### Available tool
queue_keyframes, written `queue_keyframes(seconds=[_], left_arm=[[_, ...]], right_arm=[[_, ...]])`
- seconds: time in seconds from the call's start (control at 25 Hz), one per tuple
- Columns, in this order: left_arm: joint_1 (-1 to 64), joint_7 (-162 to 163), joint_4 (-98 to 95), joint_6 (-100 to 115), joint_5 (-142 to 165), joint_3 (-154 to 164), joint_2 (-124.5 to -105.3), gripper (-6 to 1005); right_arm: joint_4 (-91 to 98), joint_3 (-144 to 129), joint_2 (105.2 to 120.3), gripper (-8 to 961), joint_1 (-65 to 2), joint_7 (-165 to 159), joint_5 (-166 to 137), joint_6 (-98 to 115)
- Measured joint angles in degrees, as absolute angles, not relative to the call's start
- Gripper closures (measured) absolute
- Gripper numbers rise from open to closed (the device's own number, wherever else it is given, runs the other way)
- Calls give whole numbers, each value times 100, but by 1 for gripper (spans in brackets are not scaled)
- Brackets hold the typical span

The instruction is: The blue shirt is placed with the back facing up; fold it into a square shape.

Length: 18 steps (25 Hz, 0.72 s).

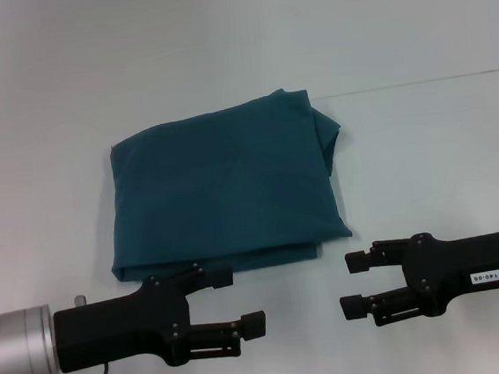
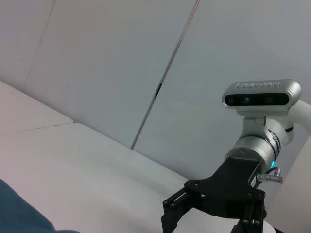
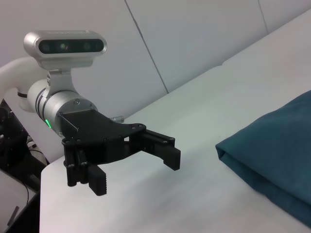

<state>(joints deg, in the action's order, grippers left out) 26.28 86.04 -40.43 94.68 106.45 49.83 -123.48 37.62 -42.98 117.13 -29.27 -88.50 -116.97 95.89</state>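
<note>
Head view: blue shirt (image 1: 225,188) beyond both grippers.

Both arms low at near edge, horizontal, facing each other: left gripper (image 1: 240,301) open, right gripper (image 1: 354,283) open, well apart.

I can see a small white label (image 1: 486,278) on the right gripper's black body, lower right of the head view; its characters are too small for me to read. Nothing else carries legible text.
</note>
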Motion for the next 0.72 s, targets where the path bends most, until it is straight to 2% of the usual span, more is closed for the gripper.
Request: queue_keyframes(seconds=[0.72], left_arm=[[2628, 8604, -4043, 9474, 10664, 4983, -12349, 30]], right_arm=[[3718, -4307, 11711, 57, -2909, -8850, -11698, 9537]])
